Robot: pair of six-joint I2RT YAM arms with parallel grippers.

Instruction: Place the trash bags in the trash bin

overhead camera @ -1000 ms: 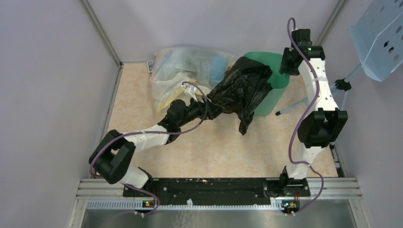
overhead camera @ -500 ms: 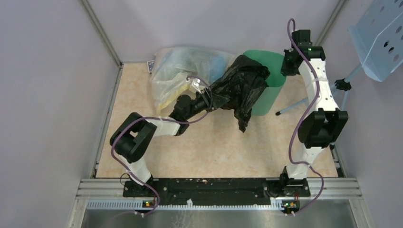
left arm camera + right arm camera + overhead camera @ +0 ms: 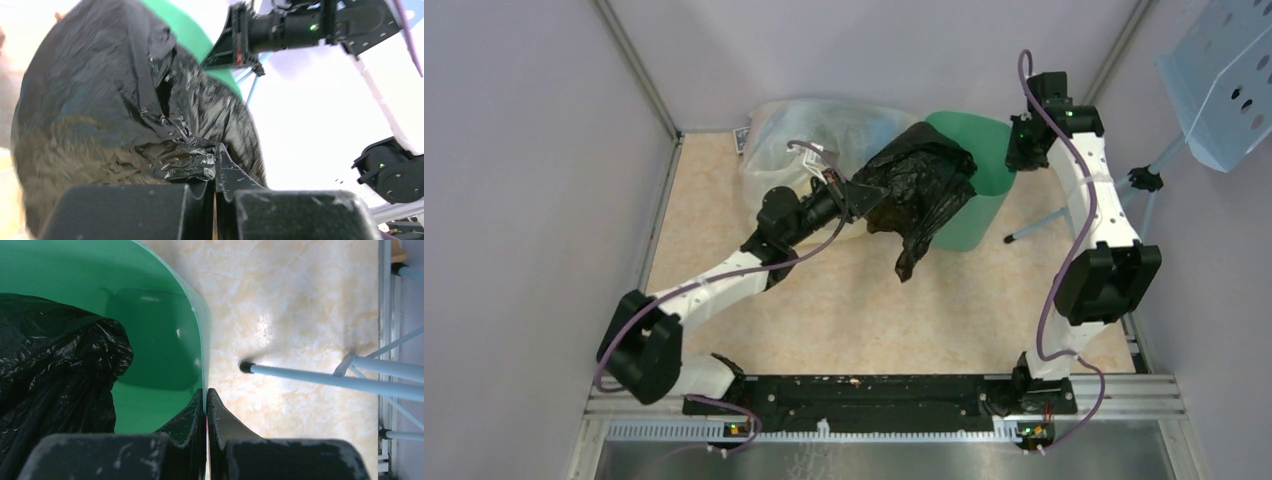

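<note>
Beige marbled tabletop [image 3: 844, 300] is lying between grey walls in the overhead view, where the left gripper [image 3: 852, 195] is holding the black trash bag [image 3: 919, 185] bunched over the mouth of the mint-green trash bin [image 3: 972, 222], one tail hanging outside. The left wrist view is showing those jaws pinching shut on crinkled plastic. The right wrist view is showing the right gripper [image 3: 206, 399] clamping the bin's rim, with the bag partly inside. Stuffing in the rest and letting go are, I judge, what is remaining.

The beige marbled table [image 3: 844, 310] is bearing the mint-green trash bin [image 3: 971, 226] at its far edge, a translucent bag [image 3: 789, 135] beside it, a tripod foot [image 3: 1010, 238] nearby.
</note>
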